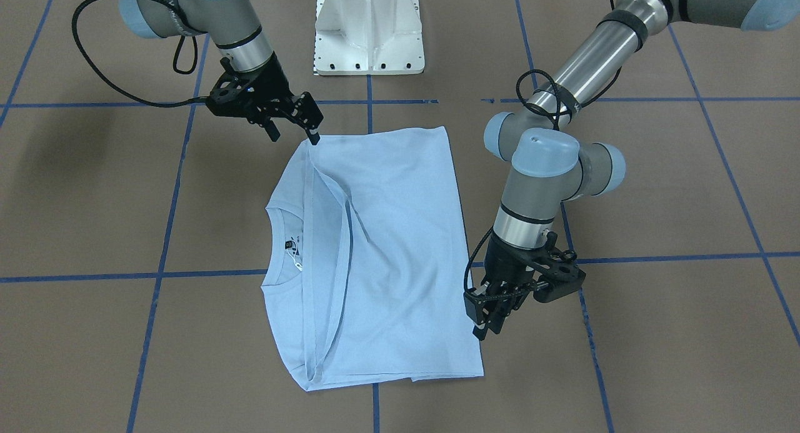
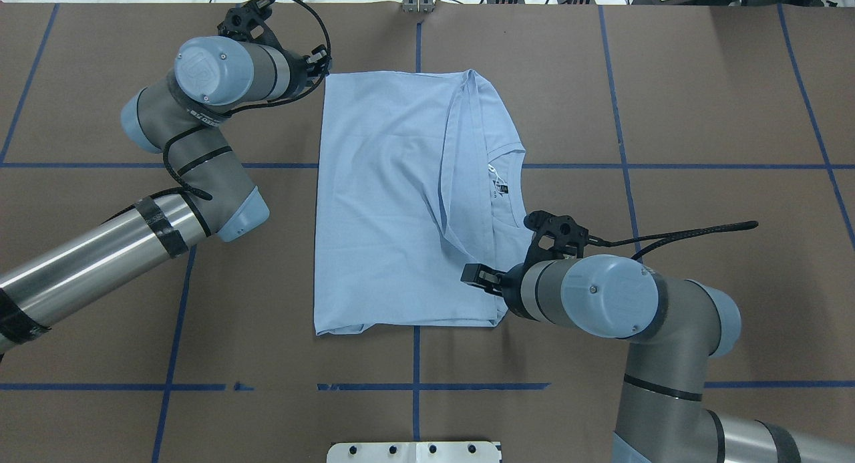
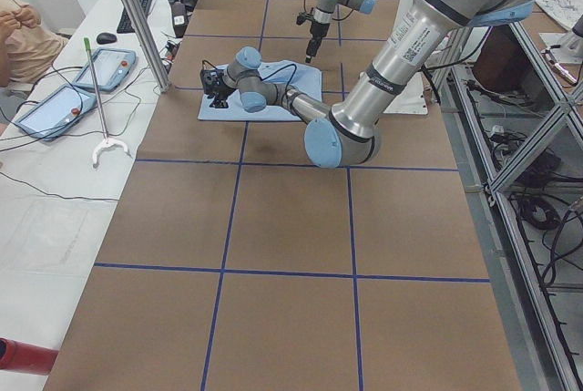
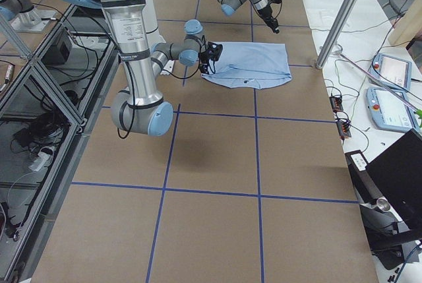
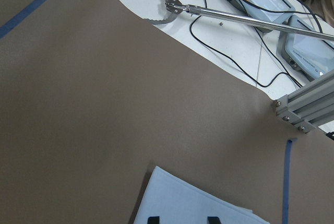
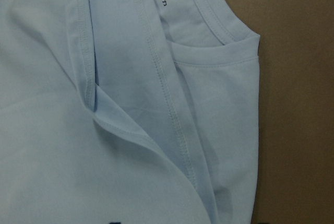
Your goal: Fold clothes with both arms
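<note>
- Lower right of the front-facing frame: the left fingers (image 1: pixel 479 324) are spread, at the T-shirt's (image 1: pixel 387 245) long edge. Pinch every layer there before you lift.
- Mid-frame: the T-shirt lies part-folded on the worktop (image 1: pixel 656 333).
- Upper left: the right fingers (image 1: pixel 311 129) are spread, one tip at the corner. Raise both ends evenly.
- No container shows.

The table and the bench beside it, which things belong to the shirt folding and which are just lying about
Belonging to the job: light blue T-shirt, left gripper, right gripper.
Just lying about: grabber tool, teach pendant, keyboard, mouse.
</note>
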